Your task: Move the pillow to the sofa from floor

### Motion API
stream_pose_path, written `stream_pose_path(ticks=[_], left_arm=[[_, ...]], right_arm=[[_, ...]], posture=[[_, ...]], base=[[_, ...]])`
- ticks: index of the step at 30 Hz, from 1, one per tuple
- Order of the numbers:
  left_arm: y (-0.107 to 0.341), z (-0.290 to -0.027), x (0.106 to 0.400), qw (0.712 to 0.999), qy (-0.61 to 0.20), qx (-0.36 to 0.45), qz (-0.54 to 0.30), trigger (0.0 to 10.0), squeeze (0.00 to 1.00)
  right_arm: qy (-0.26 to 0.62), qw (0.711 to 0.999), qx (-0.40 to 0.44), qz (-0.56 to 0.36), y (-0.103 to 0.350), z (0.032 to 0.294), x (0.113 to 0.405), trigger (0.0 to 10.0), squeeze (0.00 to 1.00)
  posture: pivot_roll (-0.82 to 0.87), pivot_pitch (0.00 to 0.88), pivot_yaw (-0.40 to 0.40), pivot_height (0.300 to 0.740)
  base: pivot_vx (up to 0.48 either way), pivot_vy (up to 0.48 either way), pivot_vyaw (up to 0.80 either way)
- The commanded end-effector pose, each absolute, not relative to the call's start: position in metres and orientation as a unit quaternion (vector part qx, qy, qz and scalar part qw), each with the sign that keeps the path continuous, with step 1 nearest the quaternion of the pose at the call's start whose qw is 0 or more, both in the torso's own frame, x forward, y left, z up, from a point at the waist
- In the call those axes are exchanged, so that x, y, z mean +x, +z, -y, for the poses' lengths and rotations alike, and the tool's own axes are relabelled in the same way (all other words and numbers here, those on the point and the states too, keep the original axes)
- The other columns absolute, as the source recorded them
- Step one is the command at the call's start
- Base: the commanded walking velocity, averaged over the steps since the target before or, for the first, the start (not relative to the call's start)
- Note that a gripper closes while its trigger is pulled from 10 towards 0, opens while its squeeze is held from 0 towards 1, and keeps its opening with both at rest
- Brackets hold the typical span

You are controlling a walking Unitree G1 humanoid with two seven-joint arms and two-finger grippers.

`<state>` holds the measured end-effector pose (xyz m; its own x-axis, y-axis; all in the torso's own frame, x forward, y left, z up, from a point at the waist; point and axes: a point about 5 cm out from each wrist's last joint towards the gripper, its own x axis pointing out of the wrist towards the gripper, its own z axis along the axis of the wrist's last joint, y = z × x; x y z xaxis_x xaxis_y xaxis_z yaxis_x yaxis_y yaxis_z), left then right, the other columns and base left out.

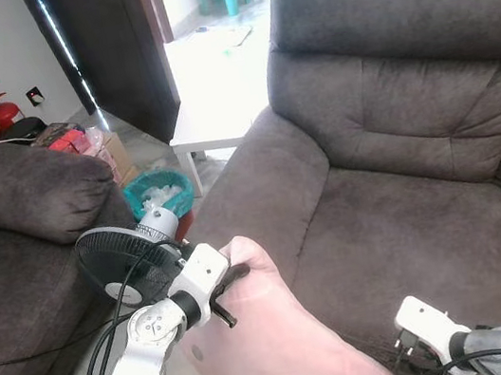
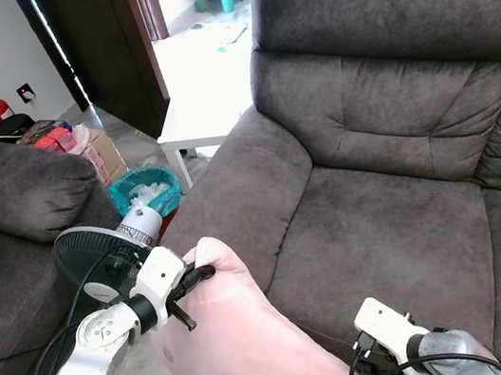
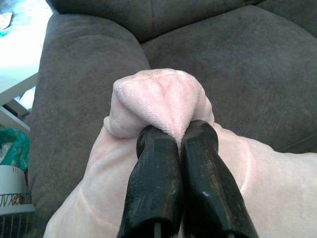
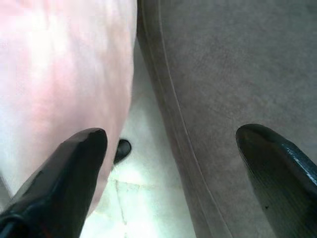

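The left gripper point(image 3: 173, 136) has its jaws pressed together on a bunched corner of the pink pillow point(image 1: 266, 339), and the plush fabric puckers up into a soft knob just beyond the tips. From that pinch the pillow hangs down and back toward the robot, off the floor, with its upper corner level with the front of the sofa point(image 1: 410, 219) arm. The seat cushion lies just ahead of the jaws and to their right.

The right gripper point(image 4: 173, 173) sits low beside the pillow with its jaws spread wide and holding nothing. One finger lies close against the pillow's pink flank, possibly touching it, though the wrist view is too close to be sure. The sofa's front edge runs through the gap between the jaws, and pale floor shows below.

The pillow looks light and very soft. It folds and sags from one pinched corner, so it should not slip out easily, but it will swing and droop as it is carried. A corner or a gathered fold is the natural place to hold it, since the broad face gives the jaws nothing to close around. A second hold by the right jaws on the lower flank would probably stop the drooping. Nothing about it looks fragile.

A standing fan point(image 1: 123, 257) and a teal bin point(image 1: 157, 192) stand off to the left jaws' outer side.
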<state>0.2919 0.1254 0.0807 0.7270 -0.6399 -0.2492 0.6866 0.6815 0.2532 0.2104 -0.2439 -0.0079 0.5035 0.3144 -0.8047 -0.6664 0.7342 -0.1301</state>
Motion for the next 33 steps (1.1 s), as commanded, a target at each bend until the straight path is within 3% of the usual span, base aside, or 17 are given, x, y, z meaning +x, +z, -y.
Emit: stream_pose_path(ticks=[1,5,8,9,10,11,13,16,26,33], left_arm=[[0.097,-0.126,0.301,0.921,-0.349,0.174,-0.026,10.0,0.00],[0.097,-0.121,0.301,0.920,-0.350,0.173,-0.023,10.0,0.00],[0.096,-0.120,0.302,0.921,-0.349,0.174,-0.022,10.0,0.00],[0.096,-0.121,0.302,0.921,-0.347,0.174,-0.021,10.0,0.00],[0.096,-0.121,0.302,0.921,-0.347,0.174,-0.021,10.0,0.00],[0.096,-0.121,0.302,0.922,-0.346,0.174,-0.021,10.0,0.00],[0.095,-0.120,0.302,0.922,-0.345,0.174,-0.020,10.0,0.00],[0.095,-0.121,0.302,0.925,-0.339,0.174,-0.019,10.0,0.00],[0.096,-0.123,0.304,0.932,-0.319,0.171,-0.010,10.0,0.00],[0.096,-0.122,0.305,0.932,-0.320,0.169,-0.009,10.0,0.00]], right_arm=[[0.283,0.849,-0.213,-0.392,0.002,0.248,0.214,10.0,1.00],[0.274,0.856,-0.221,-0.378,0.015,0.253,0.216,10.0,1.00],[0.291,0.844,-0.228,-0.388,0.018,0.253,0.210,10.0,0.96],[0.313,0.822,-0.241,-0.410,0.016,0.253,0.201,10.0,0.07],[0.313,0.822,-0.241,-0.410,0.016,0.253,0.201,10.0,0.07],[0.344,0.779,-0.269,-0.450,0.010,0.255,0.185,10.0,0.00],[0.360,0.755,-0.272,-0.475,0.004,0.255,0.173,10.0,0.00],[0.365,0.755,-0.240,-0.489,-0.005,0.248,0.160,10.0,0.00],[0.293,0.800,-0.179,-0.492,-0.025,0.235,0.159,10.0,0.00],[0.274,0.806,-0.160,-0.500,-0.036,0.226,0.157,10.0,0.00]], posture=[[0.01,0.000,0.014,0.740],[-0.01,0.006,0.011,0.740],[-0.01,0.007,0.009,0.740],[-0.01,0.008,0.009,0.740],[-0.01,0.008,0.009,0.740],[-0.01,0.011,0.008,0.740],[-0.01,0.013,0.006,0.740],[-0.01,0.017,0.003,0.740],[-0.01,0.019,-0.002,0.740],[-0.01,0.020,-0.002,0.740]], base=[[0.000,0.000,0.00],[0.000,0.000,0.00],[0.000,0.000,0.00],[0.000,0.000,0.00],[0.000,0.000,0.00],[0.000,0.000,0.00],[0.000,0.000,0.00],[0.000,0.000,0.00],[0.000,0.000,0.00],[0.000,0.000,0.00]])
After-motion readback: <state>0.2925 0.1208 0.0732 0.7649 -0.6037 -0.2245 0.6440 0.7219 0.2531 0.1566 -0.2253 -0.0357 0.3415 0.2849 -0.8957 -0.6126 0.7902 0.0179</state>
